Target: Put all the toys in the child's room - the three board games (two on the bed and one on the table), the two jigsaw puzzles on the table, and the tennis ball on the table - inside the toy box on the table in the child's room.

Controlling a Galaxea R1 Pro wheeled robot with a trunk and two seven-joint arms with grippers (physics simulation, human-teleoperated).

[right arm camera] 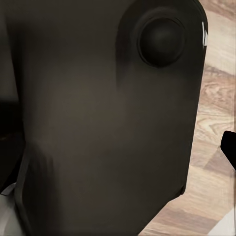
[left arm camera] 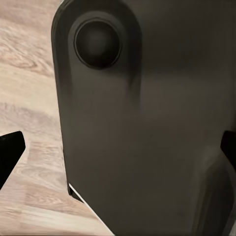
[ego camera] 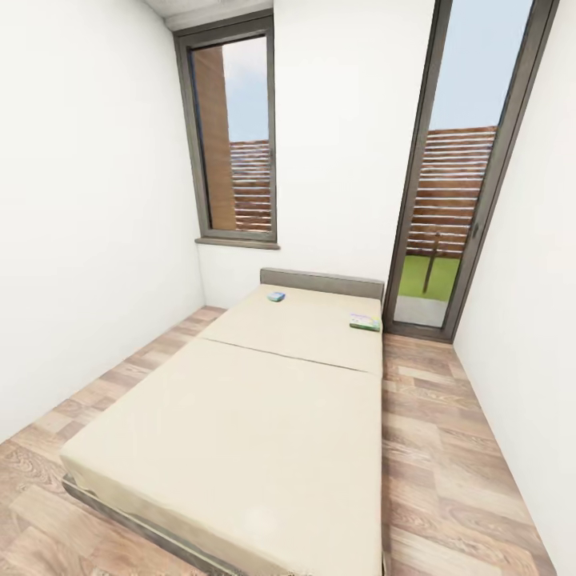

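Observation:
The bed (ego camera: 240,424) with its beige two-part mattress stretches away from me in the head view. Two board games lie on its far half near the grey headboard (ego camera: 320,282): a small blue box (ego camera: 276,296) at the left and a white-and-green box (ego camera: 365,322) at the right edge. In the left wrist view my left gripper (left arm camera: 118,150) is open, its dark fingertips (left arm camera: 10,152) at the picture's edges, facing my own dark body panel. My right gripper (right arm camera: 118,147) is open the same way, one fingertip (right arm camera: 229,147) over wood floor. The table, toy box, jigsaw puzzles and tennis ball are out of view.
White walls close in on both sides. A window (ego camera: 236,136) is at the far left and a tall glass door (ego camera: 456,184) at the far right. Strips of wood floor (ego camera: 448,448) run along both sides of the bed, wider on the right.

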